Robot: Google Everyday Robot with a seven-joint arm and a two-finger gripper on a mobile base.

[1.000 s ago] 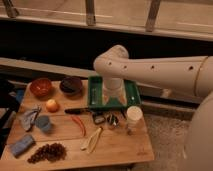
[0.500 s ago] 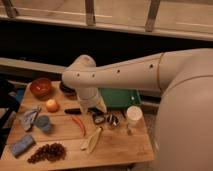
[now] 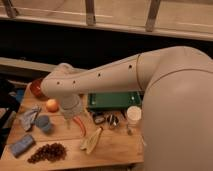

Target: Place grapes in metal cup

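Note:
The grapes (image 3: 47, 152), a loose dark reddish-purple bunch, lie near the table's front left edge. The metal cup (image 3: 112, 120), small and shiny, stands mid-table just left of a white cup (image 3: 134, 115). My gripper (image 3: 71, 111) hangs from the big white arm that sweeps in from the right. It sits over the table's left middle, just right of an orange (image 3: 52, 105). It is above and to the right of the grapes and well left of the metal cup. It looks open, and I see nothing held in it.
A green tray (image 3: 115, 100) sits at the back. A red chili (image 3: 80, 126) and a yellowish peel-like item (image 3: 92, 141) lie by the gripper. A blue-grey cup (image 3: 42, 122), grey cloth (image 3: 28, 117), blue sponge (image 3: 22, 145) and red bowl (image 3: 36, 88) crowd the left.
The arm has swung from over the green tray leftward across the table. The gripper now hangs beside the orange. The objects on the table have stayed where they were.

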